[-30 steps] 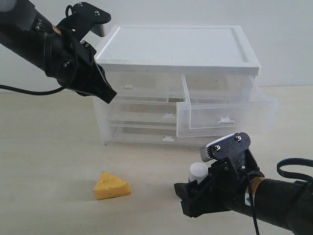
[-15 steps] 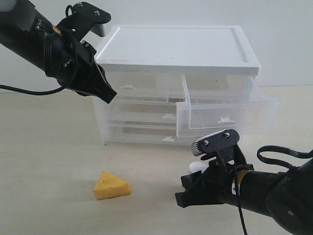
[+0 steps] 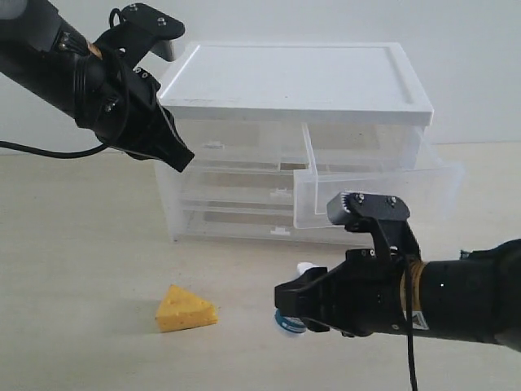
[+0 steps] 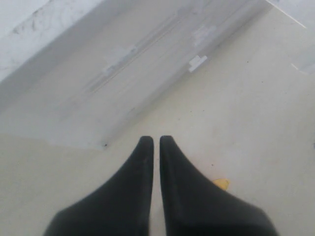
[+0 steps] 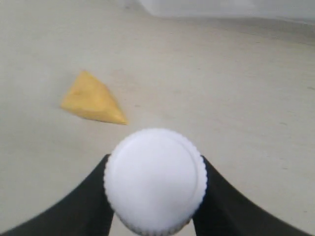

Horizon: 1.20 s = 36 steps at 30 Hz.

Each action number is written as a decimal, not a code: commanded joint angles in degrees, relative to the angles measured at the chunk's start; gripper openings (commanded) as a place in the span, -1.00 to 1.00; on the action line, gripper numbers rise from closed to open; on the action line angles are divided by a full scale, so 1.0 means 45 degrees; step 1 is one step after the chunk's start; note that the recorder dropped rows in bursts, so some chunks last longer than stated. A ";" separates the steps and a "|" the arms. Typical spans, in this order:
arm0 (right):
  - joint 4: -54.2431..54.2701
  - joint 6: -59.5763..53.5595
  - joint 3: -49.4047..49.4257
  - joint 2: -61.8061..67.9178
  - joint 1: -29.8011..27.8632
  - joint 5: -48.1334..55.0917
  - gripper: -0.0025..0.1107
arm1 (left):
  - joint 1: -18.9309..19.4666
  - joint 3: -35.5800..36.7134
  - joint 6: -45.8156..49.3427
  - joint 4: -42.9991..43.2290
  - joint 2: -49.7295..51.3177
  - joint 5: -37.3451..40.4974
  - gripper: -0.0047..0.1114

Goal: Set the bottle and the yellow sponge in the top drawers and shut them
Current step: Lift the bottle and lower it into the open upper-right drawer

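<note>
White-capped pill bottle [image 5: 155,179] clamped in my right pincer [image 3: 286,314] (tilted); lift steadily, clear front wall of open top drawer [image 3: 383,181] beyond pincer.

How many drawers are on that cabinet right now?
4: top left drawer shut; top right drawer pulled open; middle drawer and bottom drawer, both full-width, shut beneath them.
</note>
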 commanded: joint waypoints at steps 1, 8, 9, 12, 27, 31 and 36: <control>-0.4472 0.4669 -0.0044 -0.1906 -0.0006 -0.0350 -0.96 | 0.0047 0.0036 0.0017 -0.0141 -0.0073 -0.0074 -0.85; -0.6772 0.8184 -0.0683 -0.3877 -0.0018 -0.0844 -0.96 | 0.0047 0.0036 0.0017 -0.0202 -0.0073 0.0152 -0.85; -0.7099 0.8660 -0.0896 -0.4055 -0.0018 -0.0844 -0.96 | 0.0047 0.0036 0.0017 -0.0202 -0.0073 0.0180 -0.85; -0.8594 1.0742 -0.1809 -0.4271 -0.0187 -0.1036 -0.96 | 0.0047 0.0036 0.0017 -0.0225 -0.0073 0.0211 -0.85; -0.8891 1.3218 -0.3815 -0.3768 -0.4855 -0.2909 -0.96 | 0.0047 0.0036 0.0017 -0.0225 -0.0073 0.0211 -0.85; -0.8350 1.3218 -0.3815 -0.3047 -0.5408 -0.2800 -0.96 | 0.0047 0.0036 0.0017 -0.0225 -0.0073 0.0211 -0.85; -0.7679 1.3218 -0.3923 -0.2273 -0.5620 -0.2100 -0.96 | 0.0047 0.0036 0.0017 -0.0225 -0.0073 0.0211 -0.85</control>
